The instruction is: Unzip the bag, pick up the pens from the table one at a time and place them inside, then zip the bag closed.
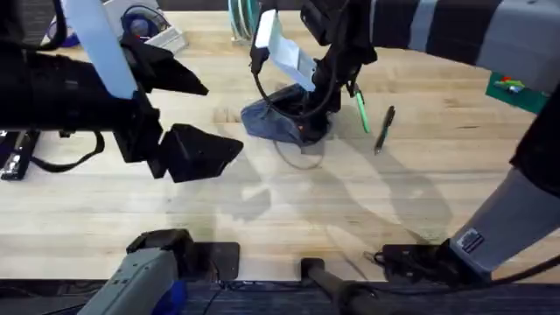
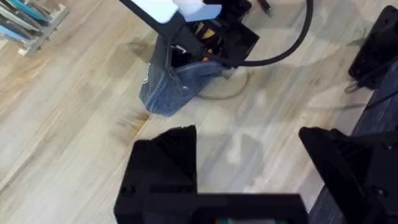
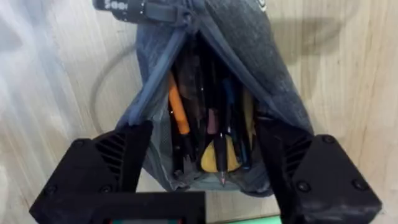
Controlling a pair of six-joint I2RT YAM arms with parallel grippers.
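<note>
The bag [image 1: 278, 121] lies on the counter [image 1: 289, 210] in the upper middle of the overhead frame, its zipper already drawn open: the right wrist view looks straight down into its mouth [image 3: 208, 118], where several pens and pencils already sit, an orange one among them. The right gripper [image 1: 306, 109] is over the bag, its fingers [image 3: 124, 155] spread wide and straddling the opening, one on each side of the fabric, gripping nothing that I can make out. Just to the right of it in the overhead frame lie the green pen [image 1: 360, 112] and the black pen [image 1: 384, 129], both steeply angled and leaning opposite ways, so the right arm is plainly nearer to them. The left gripper [image 1: 197, 122] hovers at the left of the bag, spread open and empty.
</note>
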